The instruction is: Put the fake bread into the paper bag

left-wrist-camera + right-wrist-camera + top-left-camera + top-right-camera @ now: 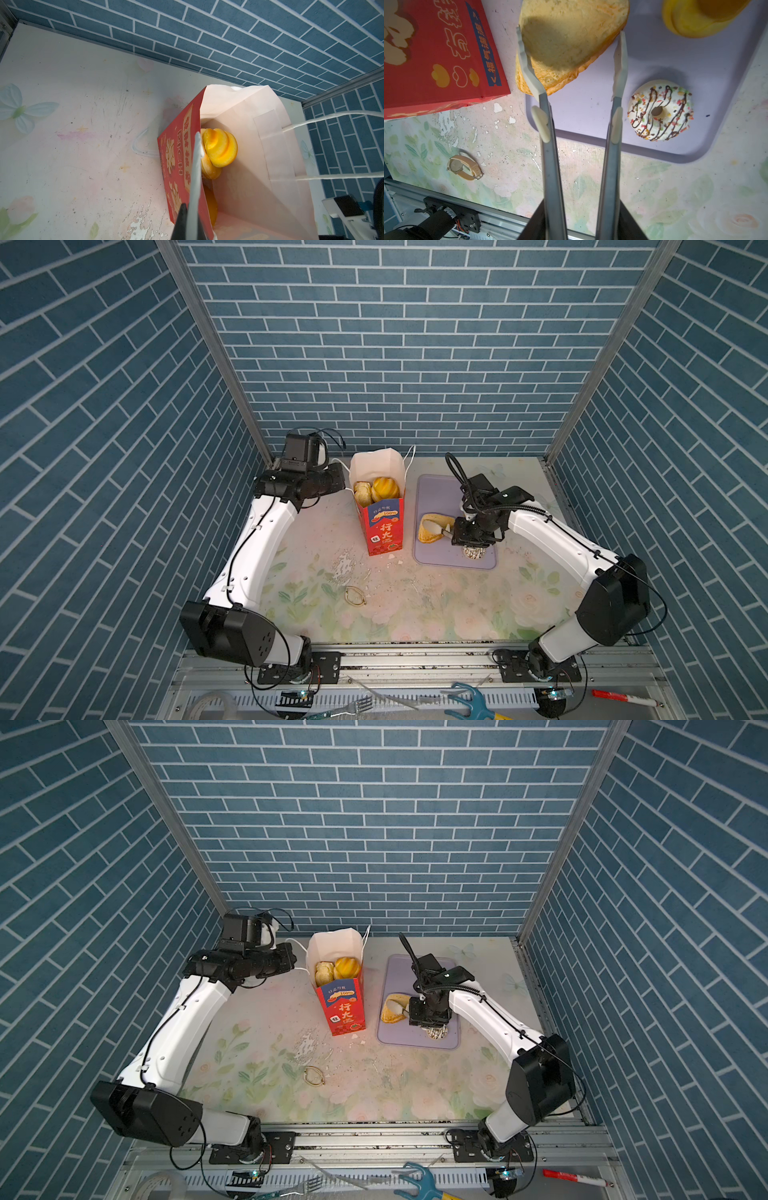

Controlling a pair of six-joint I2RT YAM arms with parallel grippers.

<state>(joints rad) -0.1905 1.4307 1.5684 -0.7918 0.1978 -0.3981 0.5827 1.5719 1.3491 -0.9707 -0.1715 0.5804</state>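
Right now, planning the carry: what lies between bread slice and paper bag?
Top left external view: the tray's rim and bare tabletop separate the bread slice from the paper bag.

My surface is a worn floral sheet with a white flaked patch near its middle. The red paper bag stands upright on it. The flat lilac tray lies just beside the bag. A tan wristwatch lies apart from both, nearer my bases.
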